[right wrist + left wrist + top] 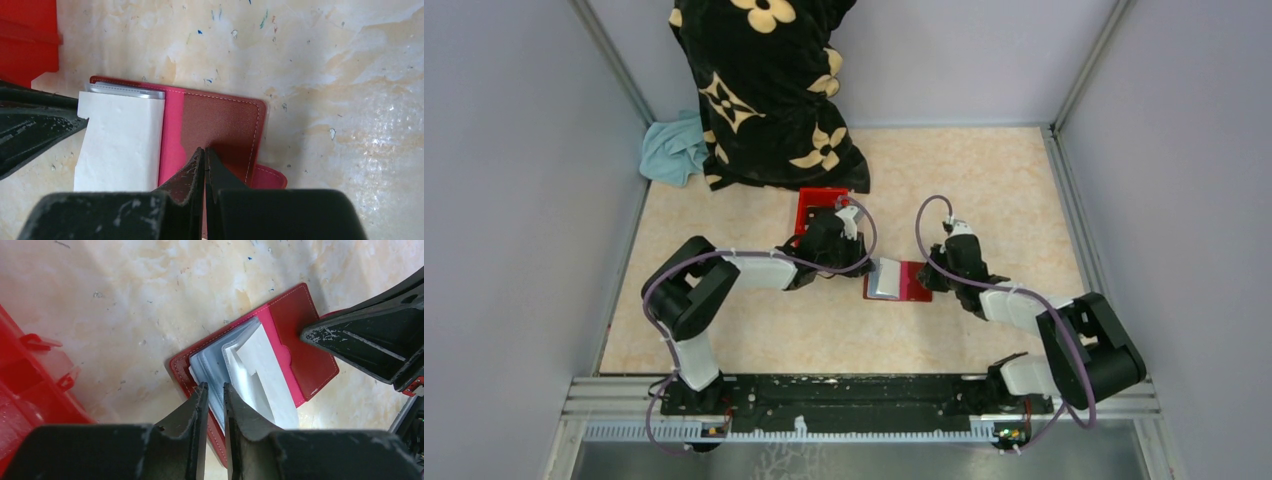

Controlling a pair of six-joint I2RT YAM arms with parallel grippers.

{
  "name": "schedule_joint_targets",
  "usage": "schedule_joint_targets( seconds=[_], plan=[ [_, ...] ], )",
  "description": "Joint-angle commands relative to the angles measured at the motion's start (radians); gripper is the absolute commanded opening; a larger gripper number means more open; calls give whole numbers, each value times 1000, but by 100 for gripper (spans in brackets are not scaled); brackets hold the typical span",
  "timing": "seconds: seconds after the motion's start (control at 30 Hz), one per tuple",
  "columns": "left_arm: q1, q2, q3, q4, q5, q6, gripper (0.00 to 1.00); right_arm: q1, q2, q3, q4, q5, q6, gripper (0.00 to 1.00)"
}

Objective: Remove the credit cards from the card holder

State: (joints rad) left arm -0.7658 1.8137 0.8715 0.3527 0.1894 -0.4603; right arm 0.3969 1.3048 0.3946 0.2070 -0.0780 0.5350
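The card holder [915, 285] lies open and flat on the table between my two arms, dark red with a pink inner flap [306, 347] [225, 125]. Pale blue-grey plastic sleeves and a white sheet fan up from its left half. My left gripper [214, 386] [864, 268] stands at the left edge of that stack, jaws a narrow slit apart with the stack's edge between the tips. My right gripper [205, 149] [932, 278] is shut, its tips pressed down on the holder's right half.
A bright red plastic open box [809, 205] [30, 390] [25, 35] sits just behind the left gripper. A black cloth with cream flowers [769, 90] and a teal cloth [674, 150] lie at the back left. Grey walls enclose the table.
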Motion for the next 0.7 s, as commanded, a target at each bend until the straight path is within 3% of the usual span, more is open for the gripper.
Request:
schedule_joint_targets(
  seconds=[0.0,0.33,0.67],
  plan=[
    [-7,23,40,-45,-26,-21,23,7,23,24,57,-6,-3,0],
    [-7,67,68,-43,68,-30,21,7,42,26,65,-8,-2,0],
    [-7,41,-6,170,244,-68,22,7,66,7,101,-36,19,0]
  ],
)
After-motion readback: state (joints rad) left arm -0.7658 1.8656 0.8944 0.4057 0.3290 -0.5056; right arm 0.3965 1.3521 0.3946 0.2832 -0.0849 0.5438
